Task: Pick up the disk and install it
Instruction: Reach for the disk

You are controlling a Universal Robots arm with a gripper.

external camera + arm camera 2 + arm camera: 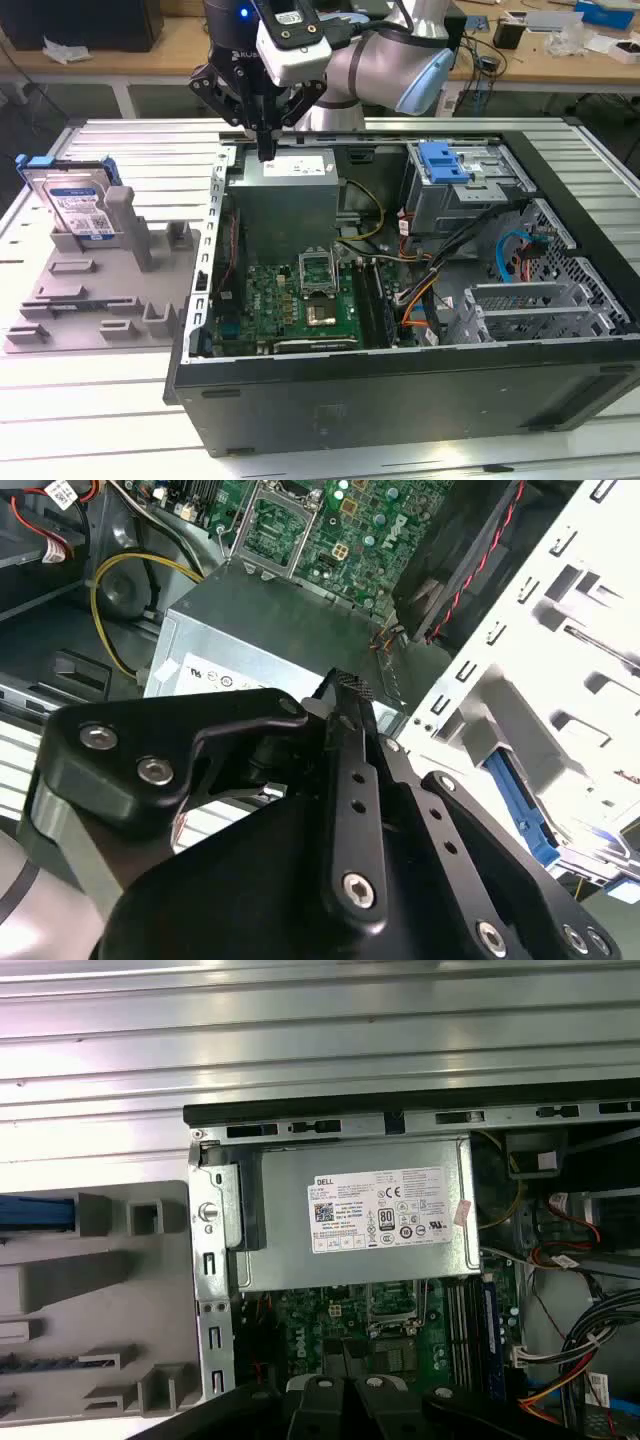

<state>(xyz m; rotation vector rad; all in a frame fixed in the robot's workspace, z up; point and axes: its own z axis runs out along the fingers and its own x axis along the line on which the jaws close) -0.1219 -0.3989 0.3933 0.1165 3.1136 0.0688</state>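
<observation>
One disk (pixel 80 205) in grey rack (pixel 100 290), well apart from jaws.

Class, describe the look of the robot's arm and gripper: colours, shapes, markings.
The silver-grey tubular arm has light-blue joint caps. A white box sits at its wrist. The black gripper has bolted linkage fingers and a small blue light.

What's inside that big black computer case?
A grey power supply box, a green circuit board, bundled cables, metal drive bays and a blue latch piece. Whatever lies beneath the power supply box is covered. The disk stands outside, on the grey holder.
</observation>
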